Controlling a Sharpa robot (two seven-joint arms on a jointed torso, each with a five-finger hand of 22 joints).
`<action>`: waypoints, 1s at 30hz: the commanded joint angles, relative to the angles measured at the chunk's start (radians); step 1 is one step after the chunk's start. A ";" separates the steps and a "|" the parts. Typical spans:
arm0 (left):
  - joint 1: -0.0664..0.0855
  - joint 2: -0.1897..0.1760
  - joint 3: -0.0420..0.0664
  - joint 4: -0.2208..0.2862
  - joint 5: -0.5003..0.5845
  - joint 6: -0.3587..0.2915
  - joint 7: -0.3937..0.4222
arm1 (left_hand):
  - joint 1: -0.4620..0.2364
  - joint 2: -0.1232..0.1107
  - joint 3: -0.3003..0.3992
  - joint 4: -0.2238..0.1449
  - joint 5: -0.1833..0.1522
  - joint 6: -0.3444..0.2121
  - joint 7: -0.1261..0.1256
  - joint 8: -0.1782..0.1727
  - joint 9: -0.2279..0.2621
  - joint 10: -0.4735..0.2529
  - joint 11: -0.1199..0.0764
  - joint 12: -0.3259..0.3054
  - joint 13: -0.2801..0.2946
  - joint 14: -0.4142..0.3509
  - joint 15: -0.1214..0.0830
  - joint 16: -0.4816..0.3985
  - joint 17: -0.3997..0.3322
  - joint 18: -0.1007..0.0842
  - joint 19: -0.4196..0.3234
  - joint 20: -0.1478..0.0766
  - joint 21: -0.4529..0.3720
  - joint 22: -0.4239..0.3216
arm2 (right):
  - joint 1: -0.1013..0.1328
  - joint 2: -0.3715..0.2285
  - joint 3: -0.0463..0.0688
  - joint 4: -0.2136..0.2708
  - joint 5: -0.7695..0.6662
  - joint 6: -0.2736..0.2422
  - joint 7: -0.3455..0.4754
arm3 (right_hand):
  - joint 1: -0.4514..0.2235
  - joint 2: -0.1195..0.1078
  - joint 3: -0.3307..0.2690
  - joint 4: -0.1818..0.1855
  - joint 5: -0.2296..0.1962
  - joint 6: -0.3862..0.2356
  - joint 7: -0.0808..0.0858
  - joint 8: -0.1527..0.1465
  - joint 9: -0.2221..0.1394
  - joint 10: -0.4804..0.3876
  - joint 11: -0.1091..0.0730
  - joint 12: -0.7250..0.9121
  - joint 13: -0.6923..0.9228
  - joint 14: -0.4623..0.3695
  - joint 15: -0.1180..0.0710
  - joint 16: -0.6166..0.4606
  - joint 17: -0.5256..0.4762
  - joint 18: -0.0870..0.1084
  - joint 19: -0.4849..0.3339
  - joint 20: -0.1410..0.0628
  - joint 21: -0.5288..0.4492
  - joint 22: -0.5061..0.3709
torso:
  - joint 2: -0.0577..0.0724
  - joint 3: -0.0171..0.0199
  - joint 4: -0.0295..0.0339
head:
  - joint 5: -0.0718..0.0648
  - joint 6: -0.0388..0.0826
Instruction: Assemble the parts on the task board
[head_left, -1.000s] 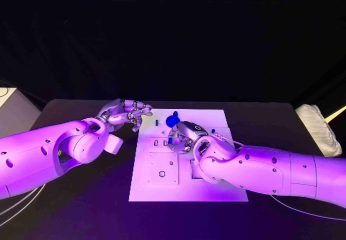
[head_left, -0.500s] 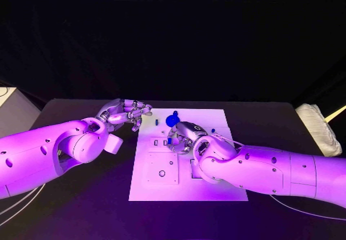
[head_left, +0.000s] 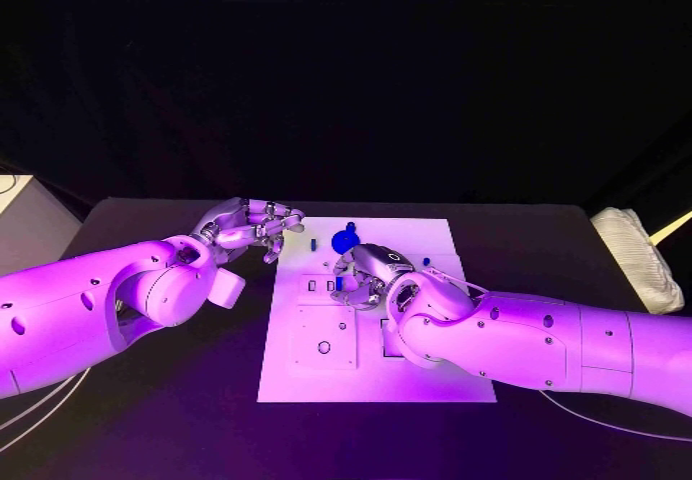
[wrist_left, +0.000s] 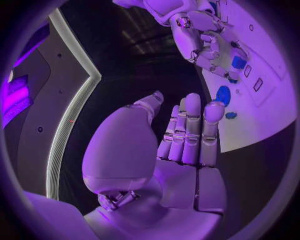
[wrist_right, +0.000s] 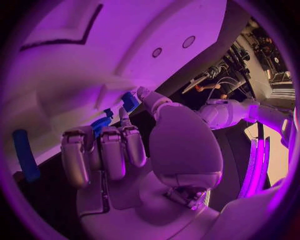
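The white task board (head_left: 433, 385) lies in the middle of the black table. My right hand (head_left: 372, 272) is low over the board's middle, its fingers curled around a small blue part (wrist_right: 100, 124) held at the fingertips; the same blue part (wrist_left: 237, 61) sits between those fingers in the left wrist view. A round blue part (head_left: 346, 241) stands on the board just beyond that hand, with a small blue piece (head_left: 313, 243) to its left and another (head_left: 426, 262) to its right. My left hand (head_left: 253, 228) hovers by the board's far left corner, empty, with its fingers (wrist_left: 187, 130) side by side.
A raised square plate with a hole (head_left: 325, 347) and two small slots (head_left: 319, 286) sit on the board's near left part. A pale ribbed object (head_left: 635, 258) lies at the table's right edge, a light box (head_left: 26, 225) at the left edge, and cables (head_left: 36, 405) at the near left.
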 joint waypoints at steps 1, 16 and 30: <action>0.000 0.001 0.000 0.001 -0.001 0.016 0.002 | -0.007 0.000 -0.005 0.004 0.000 0.002 -0.002 -0.002 0.001 -0.006 -0.004 0.007 0.002 0.009 0.002 0.005 0.002 -0.020 0.006 0.003 0.006 0.002 | -0.001 -0.001 0.000 0.002 -0.003 -0.025 0.021 | 0.036 0.014 -0.077 0.024 -0.022 -0.021 0.005 -0.014 -0.006 0.018 0.013 -0.009 0.182 0.105 0.010 0.004 0.263 -0.007 0.105 0.011 0.004 0.263 | 0.000 0.0000 -0.0003 | 0.000 0.000; 0.000 0.024 0.001 -0.032 -0.064 -0.023 -0.073 | -0.031 0.008 -0.092 0.008 0.001 0.014 -0.021 0.115 0.075 -0.032 -0.033 0.486 0.343 0.295 -0.022 0.492 0.601 -0.069 0.184 -0.018 0.179 0.281 | 0.036 -0.094 0.005 0.087 0.163 -0.124 0.261 | 0.226 0.072 -0.280 0.202 0.049 0.004 0.002 -0.019 -0.006 0.018 0.011 -0.005 0.181 0.105 0.010 0.004 0.263 -0.007 0.105 0.012 0.004 0.263 | -0.011 -0.0003 -0.0022 | 0.000 0.004; 0.052 0.128 0.003 -0.111 -0.402 0.168 -0.580 | -0.104 0.033 -0.119 0.102 0.000 0.007 -0.064 0.336 0.243 0.069 -0.073 1.106 0.907 0.436 -0.057 0.658 0.889 -0.121 0.368 -0.049 0.299 0.542 | 0.148 -0.294 0.010 0.115 0.642 0.042 0.544 | 0.238 0.078 -0.239 0.194 0.082 0.042 -0.009 0.019 0.007 0.021 0.001 -0.001 0.184 0.105 0.000 0.004 0.263 -0.007 0.105 0.003 0.004 0.263 | -0.046 0.0063 0.0031 | 0.012 -0.009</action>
